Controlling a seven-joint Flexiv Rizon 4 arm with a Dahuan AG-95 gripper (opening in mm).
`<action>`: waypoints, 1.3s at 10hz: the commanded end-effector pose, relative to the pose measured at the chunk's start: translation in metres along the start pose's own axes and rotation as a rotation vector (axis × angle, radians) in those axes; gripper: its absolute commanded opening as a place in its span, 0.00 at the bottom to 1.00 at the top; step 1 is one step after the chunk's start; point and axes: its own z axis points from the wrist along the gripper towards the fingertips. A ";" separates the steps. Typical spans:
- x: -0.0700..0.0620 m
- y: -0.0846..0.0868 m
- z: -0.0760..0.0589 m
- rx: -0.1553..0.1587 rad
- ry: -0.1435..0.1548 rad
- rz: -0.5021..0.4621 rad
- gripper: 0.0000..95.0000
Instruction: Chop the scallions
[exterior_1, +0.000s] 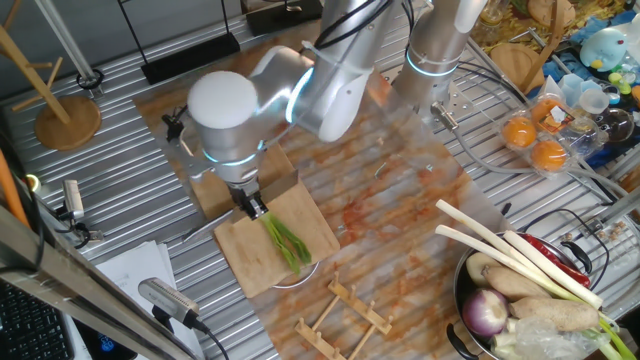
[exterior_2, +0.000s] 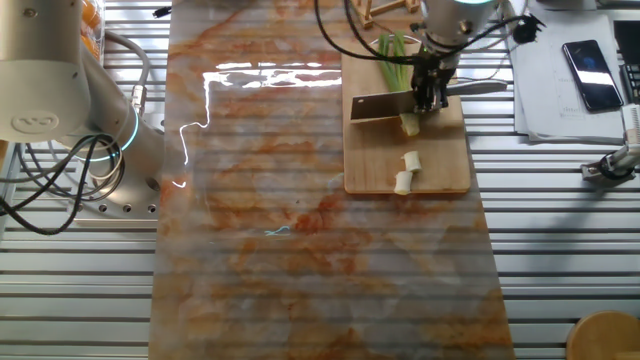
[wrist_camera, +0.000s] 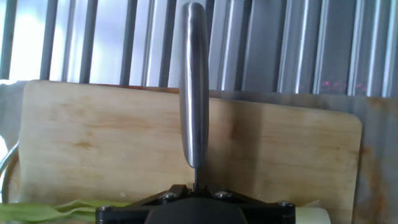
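Observation:
The scallion (exterior_2: 394, 52) lies across the wooden cutting board (exterior_2: 440, 165), its green leaves at the far end and its white base (exterior_2: 410, 124) by the blade. Two short cut white bits (exterior_2: 407, 170) lie further along the board. My gripper (exterior_2: 432, 88) is shut on a knife, whose flat blade (exterior_2: 381, 107) rests on the stalk. In the hand view the steel knife handle (wrist_camera: 194, 87) runs straight ahead over the board (wrist_camera: 99, 137), with green leaves (wrist_camera: 56, 210) on the left and the white end (wrist_camera: 313, 215) on the right. From the other side, the gripper (exterior_1: 252, 206) stands over the scallion (exterior_1: 286, 244).
A metal bowl (exterior_1: 462, 300) at the right holds long white leek stalks (exterior_1: 510, 250), a red onion (exterior_1: 487, 312) and root vegetables. A wooden rack (exterior_1: 345, 312) lies in front of the board. Oranges (exterior_1: 535, 140) sit at the far right. A phone (exterior_2: 587, 75) lies on papers beside the board.

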 end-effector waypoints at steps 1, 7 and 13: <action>0.003 -0.002 -0.002 0.009 -0.033 -0.023 0.00; 0.012 -0.002 0.000 0.009 -0.058 -0.065 0.00; 0.019 -0.004 0.002 0.005 -0.055 -0.072 0.00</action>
